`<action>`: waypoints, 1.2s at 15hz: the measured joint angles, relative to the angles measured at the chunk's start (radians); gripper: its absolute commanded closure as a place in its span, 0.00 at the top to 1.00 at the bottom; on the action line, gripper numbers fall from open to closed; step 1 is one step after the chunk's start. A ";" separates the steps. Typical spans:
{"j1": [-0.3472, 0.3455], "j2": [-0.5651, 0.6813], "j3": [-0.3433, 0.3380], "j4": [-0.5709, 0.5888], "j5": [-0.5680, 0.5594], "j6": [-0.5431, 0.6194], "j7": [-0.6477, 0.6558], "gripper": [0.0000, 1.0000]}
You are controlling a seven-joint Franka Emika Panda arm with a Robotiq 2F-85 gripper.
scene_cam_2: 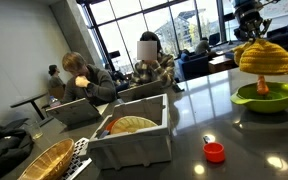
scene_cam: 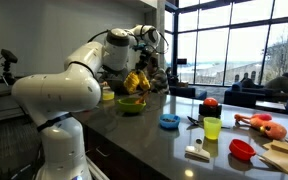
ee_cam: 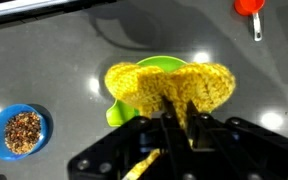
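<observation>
Now the gripper (ee_cam: 176,118) is clamping its fingers tightly on the yellow woven dome-shaped mat (scene_cam_2: 265,58), which is hanging just above the green plastic bowl (scene_cam_2: 280,101), apparently apart from it. In the wrist view a small blue bowl of grains (ee_cam: 22,131) is sitting at eight o'clock from the green one. The lifting seems done; the mat is not yet resting anywhere.

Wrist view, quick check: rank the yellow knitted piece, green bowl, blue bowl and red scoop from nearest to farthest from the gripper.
1. The yellow knitted piece: pinched in the gripper, right in front of it.
2. The green bowl: directly below the piece, centre of view.
3. The blue bowl, far left, and the red scoop, top right corner: too close to call.
</observation>
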 measured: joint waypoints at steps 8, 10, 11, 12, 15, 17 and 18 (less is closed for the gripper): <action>-0.002 -0.012 -0.078 -0.104 -0.017 -0.006 -0.034 0.03; -0.003 -0.042 -0.077 -0.132 -0.015 -0.005 -0.046 0.03; -0.003 -0.059 -0.077 -0.141 -0.014 -0.004 -0.053 0.03; -0.003 -0.077 -0.077 -0.149 -0.014 -0.003 -0.063 0.03; -0.001 -0.123 -0.081 -0.180 -0.014 0.007 -0.096 0.03; -0.003 -0.147 -0.089 -0.204 -0.014 0.018 -0.120 0.03; -0.003 -0.156 -0.094 -0.215 -0.014 0.023 -0.131 0.03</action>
